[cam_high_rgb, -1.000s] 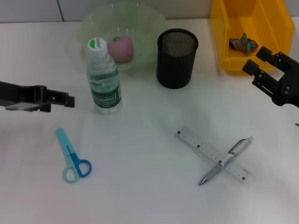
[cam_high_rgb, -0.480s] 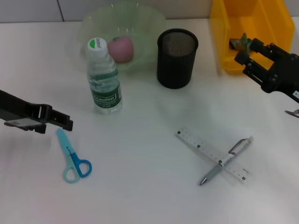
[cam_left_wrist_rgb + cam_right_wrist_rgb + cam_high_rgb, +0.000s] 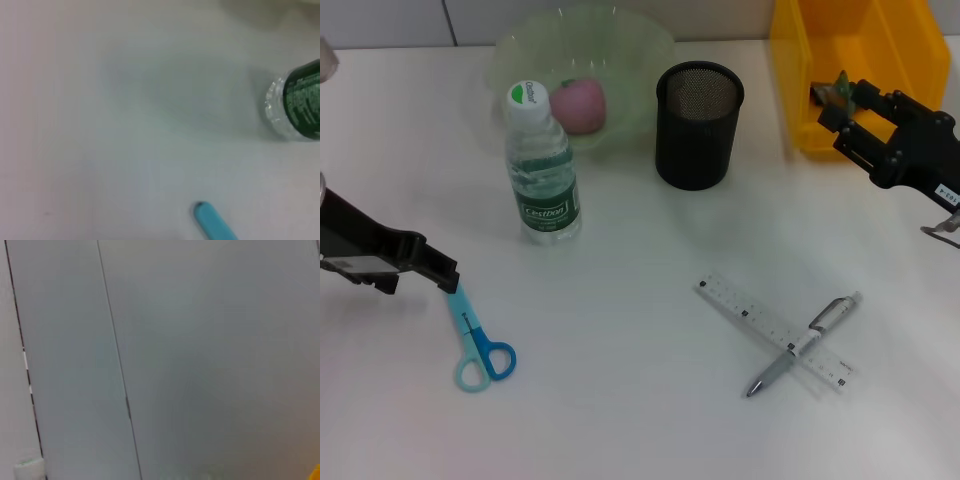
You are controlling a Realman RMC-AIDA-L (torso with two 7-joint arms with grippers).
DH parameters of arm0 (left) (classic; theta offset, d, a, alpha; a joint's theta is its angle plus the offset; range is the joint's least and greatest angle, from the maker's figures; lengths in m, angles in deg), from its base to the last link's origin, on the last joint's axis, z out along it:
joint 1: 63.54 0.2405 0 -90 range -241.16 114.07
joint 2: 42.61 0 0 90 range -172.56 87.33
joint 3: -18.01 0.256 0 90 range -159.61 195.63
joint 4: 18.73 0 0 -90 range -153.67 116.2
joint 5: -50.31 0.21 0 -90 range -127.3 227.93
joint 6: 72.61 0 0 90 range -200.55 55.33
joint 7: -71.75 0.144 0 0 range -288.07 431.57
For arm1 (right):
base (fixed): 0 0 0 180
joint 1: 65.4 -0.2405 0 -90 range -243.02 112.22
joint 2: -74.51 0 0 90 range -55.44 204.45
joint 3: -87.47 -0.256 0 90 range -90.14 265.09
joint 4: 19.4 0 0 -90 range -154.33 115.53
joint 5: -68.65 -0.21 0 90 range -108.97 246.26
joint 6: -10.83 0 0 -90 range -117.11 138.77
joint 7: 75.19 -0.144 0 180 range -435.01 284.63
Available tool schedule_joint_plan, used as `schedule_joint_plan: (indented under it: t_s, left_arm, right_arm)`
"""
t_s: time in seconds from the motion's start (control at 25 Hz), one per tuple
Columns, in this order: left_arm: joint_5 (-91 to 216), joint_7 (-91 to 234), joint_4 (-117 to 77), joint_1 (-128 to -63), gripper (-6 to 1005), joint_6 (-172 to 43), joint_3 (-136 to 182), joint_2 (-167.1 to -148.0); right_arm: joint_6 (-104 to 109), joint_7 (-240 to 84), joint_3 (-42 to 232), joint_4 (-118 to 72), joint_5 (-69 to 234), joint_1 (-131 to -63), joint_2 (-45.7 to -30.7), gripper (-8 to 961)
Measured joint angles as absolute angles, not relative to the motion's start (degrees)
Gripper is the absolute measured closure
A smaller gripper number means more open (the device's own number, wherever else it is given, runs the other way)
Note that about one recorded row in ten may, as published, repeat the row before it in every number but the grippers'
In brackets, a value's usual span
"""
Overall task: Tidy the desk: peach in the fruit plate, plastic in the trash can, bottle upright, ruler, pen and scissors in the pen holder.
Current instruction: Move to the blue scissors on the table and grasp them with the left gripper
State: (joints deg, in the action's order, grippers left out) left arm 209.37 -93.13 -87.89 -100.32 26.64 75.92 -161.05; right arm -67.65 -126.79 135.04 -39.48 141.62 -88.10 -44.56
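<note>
Head view: a white desk carrying the task's things. The peach lies in the green fruit plate at the back. The bottle stands upright just in front of the plate, its base also showing in the left wrist view. The black mesh pen holder stands beside the plate, to its right. The yellow trash can sits at the back right with a crumpled scrap of plastic inside. The ruler lies flat at front right, with the pen laid across it. The blue scissors lie at front left; their blade tip appears in the left wrist view.

The left pincer hangs low at the scissors' blade tip, its fingers spread. The right pincer is held at the front edge of the trash can, fingers spread, holding nothing.
</note>
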Motion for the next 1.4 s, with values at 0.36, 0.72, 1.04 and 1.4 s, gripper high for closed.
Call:
schedule_joint_plan:
  t_s: [0.36, 0.72, 1.04, 1.4]
  left_arm:
    - [209.65, -93.17, -82.99, -102.95, 217, 26.23, 75.4, -161.09]
    - [212.21, -93.22, -76.42, -106.92, 217, 23.91, 74.61, -161.11]
    - [213.11, -93.22, -74.52, -108.87, 217, 22.82, 74.61, -161.04]
    - [215.14, -93.22, -71.71, -110.85, 217, 21.95, 73.85, -161.03]
  right_arm:
    - [-65.15, -126.67, 134.51, -38.96, 140.91, -89.5, -44.69, 396]
    - [-63.57, -126.67, 134.47, -38.74, 140.89, -90.05, -44.56, 396]
    - [-63.4, -126.06, 134.5, -38.73, 140.89, -90.1, -44.62, 396]
    - [-62.89, -126.02, 134.49, -38.74, 140.89, -90.34, -44.63, 396]
